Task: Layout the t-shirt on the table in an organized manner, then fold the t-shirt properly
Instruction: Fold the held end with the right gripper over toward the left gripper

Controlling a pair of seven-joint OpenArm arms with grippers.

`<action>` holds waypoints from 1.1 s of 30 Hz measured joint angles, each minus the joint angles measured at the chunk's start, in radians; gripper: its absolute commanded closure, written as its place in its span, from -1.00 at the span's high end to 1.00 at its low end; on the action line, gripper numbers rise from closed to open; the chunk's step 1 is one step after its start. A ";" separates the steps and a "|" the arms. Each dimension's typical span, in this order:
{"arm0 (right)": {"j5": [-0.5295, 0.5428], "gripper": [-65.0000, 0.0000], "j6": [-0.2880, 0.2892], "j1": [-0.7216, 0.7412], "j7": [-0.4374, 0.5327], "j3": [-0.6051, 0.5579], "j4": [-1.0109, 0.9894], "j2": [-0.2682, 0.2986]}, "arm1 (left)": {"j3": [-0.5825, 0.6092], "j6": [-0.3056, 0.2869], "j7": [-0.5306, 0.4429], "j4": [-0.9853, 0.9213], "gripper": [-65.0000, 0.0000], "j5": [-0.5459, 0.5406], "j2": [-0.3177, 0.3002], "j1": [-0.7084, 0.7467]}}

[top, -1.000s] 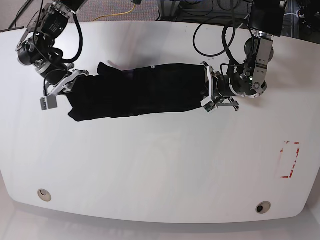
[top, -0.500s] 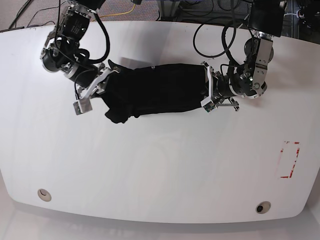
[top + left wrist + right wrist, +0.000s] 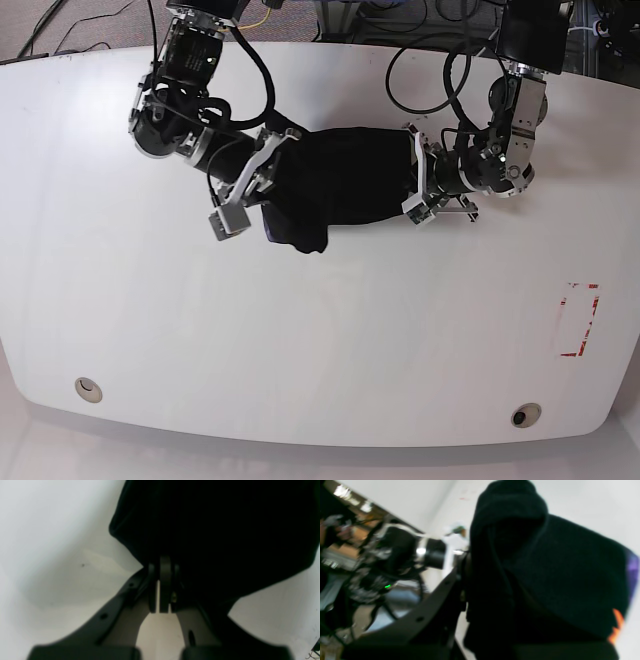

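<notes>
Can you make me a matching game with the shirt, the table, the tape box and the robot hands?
Things:
1. t-shirt
2. table
3. tape rectangle
4. left gripper
5. right gripper

Descriptions:
A. red outline, off on its own, nothing on it
B. glossy white
C. black, bunched up between the two arms
D. shut on the shirt's end on the base view's right
E. shut on the shirt's end on the base view's left

Pairs: 1-C, 2-B, 3-A, 4-D, 5-E
</notes>
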 measured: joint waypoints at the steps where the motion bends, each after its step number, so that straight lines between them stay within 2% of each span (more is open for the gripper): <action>1: -0.003 -1.00 0.000 0.000 0.001 -0.027 0.000 0.000 | 0.000 0.000 0.000 0.000 -1.00 0.000 0.000 0.000; 7: -0.012 -0.99 -0.006 0.002 0.080 -0.131 -0.001 0.014 | 0.000 0.000 0.001 0.000 -1.00 0.001 0.001 -0.001; 11: -0.079 -0.98 -0.022 0.007 0.076 -0.191 -0.001 0.019 | 0.000 0.000 0.000 0.000 -1.00 0.001 0.000 -0.001; 16: -0.147 -0.98 -0.023 0.028 0.077 -0.209 -0.016 0.026 | 0.000 0.000 0.001 0.000 -1.00 0.001 0.000 -0.001; 24: -0.173 -0.94 -0.026 0.050 0.079 -0.210 -0.061 0.028 | 0.000 0.000 0.000 0.000 -1.00 0.000 0.000 0.000; 27: -0.174 -0.67 -0.026 0.057 0.091 -0.210 -0.085 0.031 | 0.000 0.000 0.001 0.000 -1.00 0.001 0.001 0.000; 30: -0.197 -0.21 -0.027 0.056 0.094 -0.214 -0.108 0.031 | 0.000 0.000 0.001 0.000 -1.00 0.001 0.001 0.000; 33: -0.235 0.17 -0.028 0.054 0.094 -0.220 -0.121 0.028 | 0.000 0.000 0.000 0.000 -1.00 0.000 0.001 0.000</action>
